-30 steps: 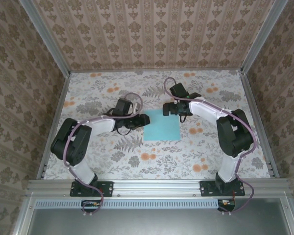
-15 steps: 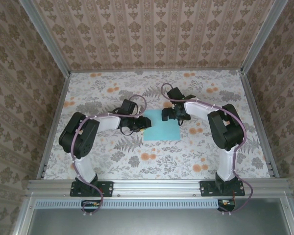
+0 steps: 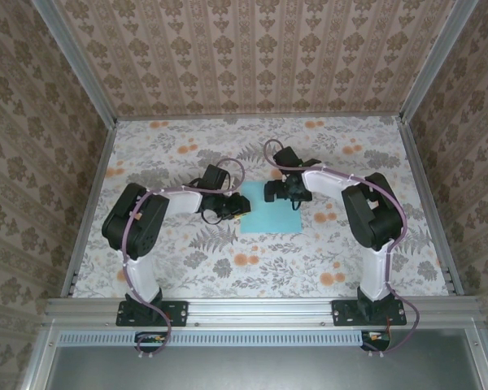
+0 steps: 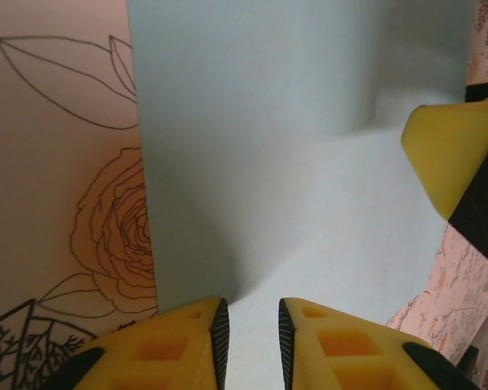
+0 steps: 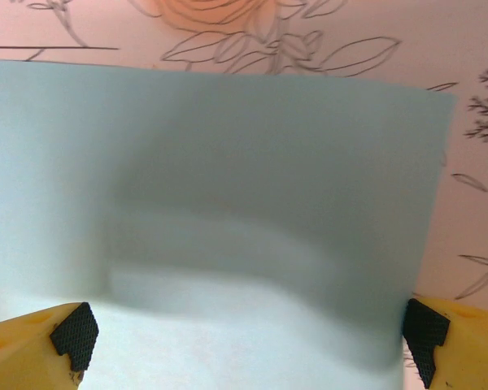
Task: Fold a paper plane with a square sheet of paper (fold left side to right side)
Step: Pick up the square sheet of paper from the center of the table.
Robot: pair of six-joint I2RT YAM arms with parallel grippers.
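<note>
Top: paper sheet (image 3: 270, 213) mid bench (image 3: 228, 260), left tool (image 3: 237, 208) at its 9 o'clock edge, right tool (image 3: 273, 192) at 12 | Left wrist: jaws nearly together around the raised edge, pinch unclear | Right wrist: jaws spread wide | Handling: likely light, floppy; take an edge.

Softly, evenly lit from overhead, sharp in the top view, with diffuse grey shadows across the thin light-blue square paper sheet (image 5: 228, 162) close up.
</note>
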